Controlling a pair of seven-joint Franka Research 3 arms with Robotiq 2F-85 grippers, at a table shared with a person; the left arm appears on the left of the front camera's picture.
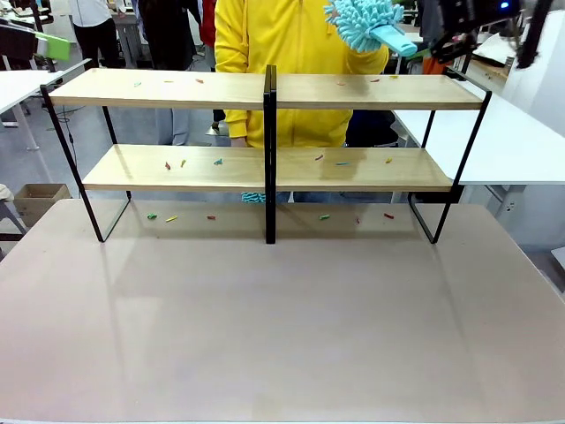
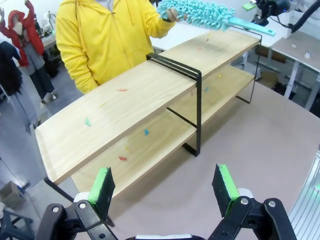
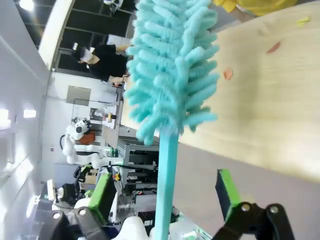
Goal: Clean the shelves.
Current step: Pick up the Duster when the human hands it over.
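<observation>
Tabletop (image 1: 282,336) shelves (image 1: 177,168); duster (image 3: 170,70) perhaps touching right tool (image 3: 164,192).

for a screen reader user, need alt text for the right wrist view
A fluffy teal duster rises through the wide-open right pincer, its handle touching neither green pad. Behind it, a light-wood shelf dotted with coloured scraps.

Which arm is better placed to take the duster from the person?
Right: the right gripper, open, straddles the duster handle; the left gripper hangs open at the other end of the shelves.
</observation>
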